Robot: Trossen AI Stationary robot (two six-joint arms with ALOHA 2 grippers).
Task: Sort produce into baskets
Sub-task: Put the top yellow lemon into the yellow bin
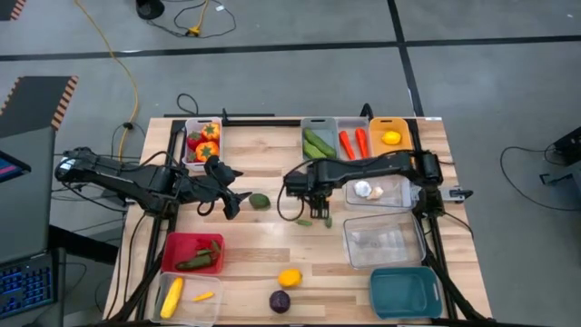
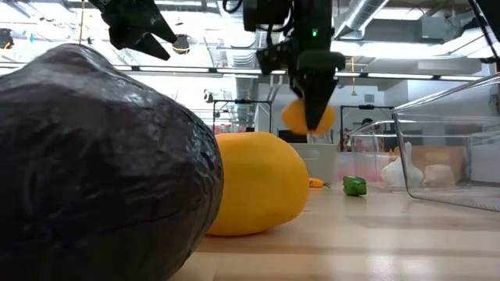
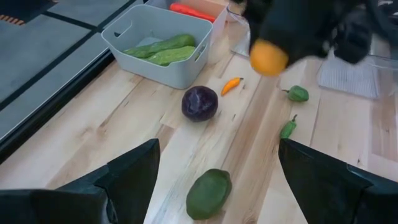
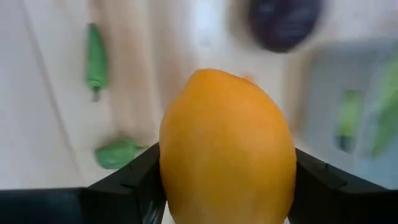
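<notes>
My right gripper [image 1: 313, 194] is over the table's middle, shut on an orange-yellow lemon [image 4: 227, 143]. The lemon also shows in the left wrist view [image 3: 268, 57] and the low view [image 2: 291, 117]; my arm hides it in the high view. My left gripper [image 1: 228, 202] is open and empty, left of a green fruit [image 1: 260, 201] lying on the table. A purple round [image 3: 199, 102], a small orange pepper [image 3: 232, 84] and two small green peppers [image 3: 298, 93] lie on the table under and beside my right gripper. My right gripper pinches the lemon by its two opposite sides [image 4: 171, 168] between its two fingers. The fingers [image 2: 316, 94] come from above and point down. The lemon is lifted clear of the table.
At the far edge stand bins with tomatoes [image 1: 201, 141], cucumbers [image 1: 318, 143], carrots [image 1: 354, 142] and a lemon [image 1: 390, 136]. At the right are two clear bins [image 1: 383, 241] and a teal bin [image 1: 406, 291]; at the near left, a red bin [image 1: 192, 252] and a white bin [image 1: 186, 295]. A lemon [image 1: 289, 277] and a purple round [image 1: 280, 301] lie near the front.
</notes>
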